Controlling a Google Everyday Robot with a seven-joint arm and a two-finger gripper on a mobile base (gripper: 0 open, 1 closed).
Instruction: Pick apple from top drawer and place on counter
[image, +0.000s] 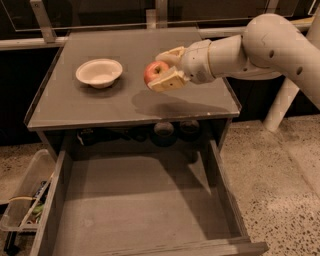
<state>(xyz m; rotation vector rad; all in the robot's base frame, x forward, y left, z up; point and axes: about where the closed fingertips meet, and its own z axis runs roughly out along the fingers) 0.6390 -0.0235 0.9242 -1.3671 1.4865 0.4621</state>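
The red apple with yellowish patches is held between the two pale fingers of my gripper, above the middle of the grey-brown counter, casting a shadow on it. The white arm reaches in from the right. The top drawer stands pulled open below the counter, its flat grey bottom bare.
A white bowl sits on the counter's left part, left of the apple. A clear plastic bin with small items stands on the floor at the lower left. Dark objects sit in the cabinet behind the drawer. A white post stands at the right.
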